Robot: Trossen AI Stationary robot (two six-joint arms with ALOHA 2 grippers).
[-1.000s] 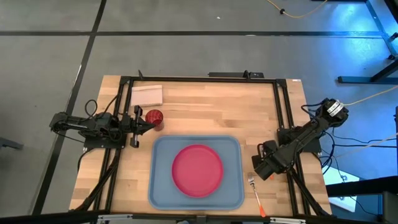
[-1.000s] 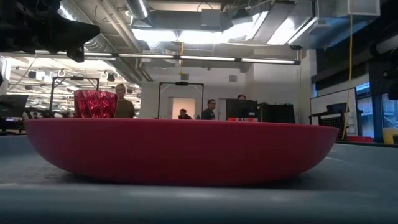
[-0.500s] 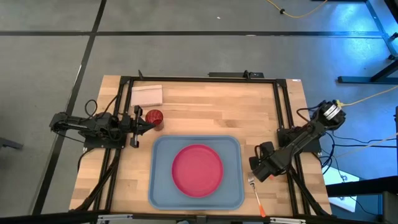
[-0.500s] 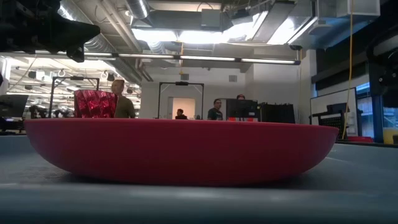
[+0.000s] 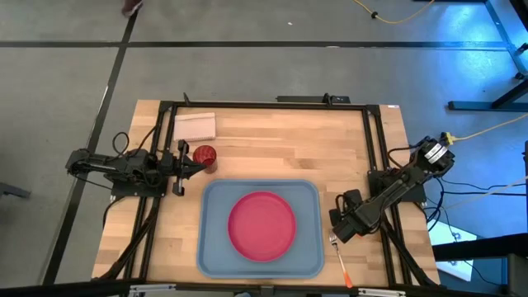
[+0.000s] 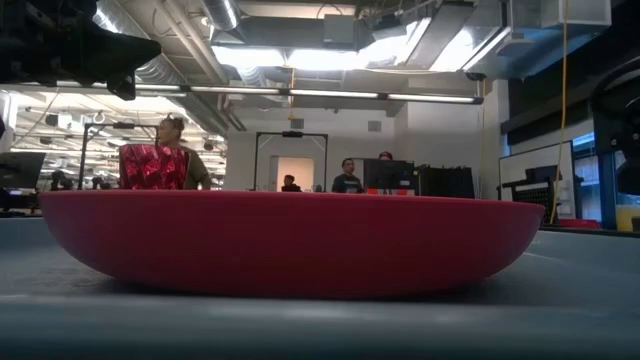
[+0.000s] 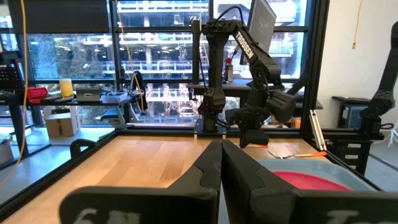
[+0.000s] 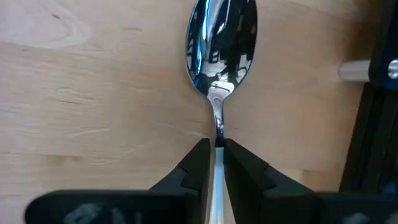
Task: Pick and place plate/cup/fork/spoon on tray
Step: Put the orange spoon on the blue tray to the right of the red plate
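Here, right arm low, jaws (image 8: 214,163) part open at spoon (image 8: 221,43) neck

Plate (image 5: 261,226) fills tray (image 5: 216,252) centre; bare strips remain along its rim. Cup (image 5: 204,156) stands below left gripper (image 5: 196,162). Right gripper (image 5: 337,233) crowds fork (image 5: 338,256) beside tray.

A light wooden plank worktop (image 5: 272,144) stands on a grey concrete floor (image 5: 247,74) crossed by dark tape lines (image 5: 124,41), with a yellow cable (image 5: 396,18) trailing across it. Beyond it lies an open workshop with bright ceiling strip lights (image 6: 330,58), exposed ducts (image 6: 190,75), tall glass windows (image 7: 155,56) and several people (image 6: 345,178) standing far off.
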